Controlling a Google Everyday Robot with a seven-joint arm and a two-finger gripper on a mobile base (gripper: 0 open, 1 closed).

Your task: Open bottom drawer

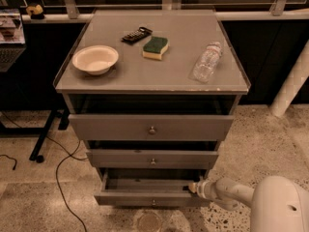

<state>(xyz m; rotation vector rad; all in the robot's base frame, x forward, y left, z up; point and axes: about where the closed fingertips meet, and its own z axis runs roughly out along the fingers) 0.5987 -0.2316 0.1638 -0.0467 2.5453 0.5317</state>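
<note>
The bottom drawer (145, 197) is the lowest of three grey drawers in the cabinet. It stands pulled out a little past the middle drawer (152, 158), and a strip of its plain grey inside shows. Its small knob (153, 203) sits at the centre of its front. My gripper (191, 188) reaches in from the lower right on a white arm (231, 192). Its tip is at the right end of the bottom drawer's top edge.
The top drawer (151, 127) also stands out a little. On the cabinet top (174, 71) are a white bowl (95, 58), a green and yellow sponge (155, 47), a dark flat object (136, 34) and a lying plastic bottle (206, 61). A black cable (58, 178) runs on the floor at left.
</note>
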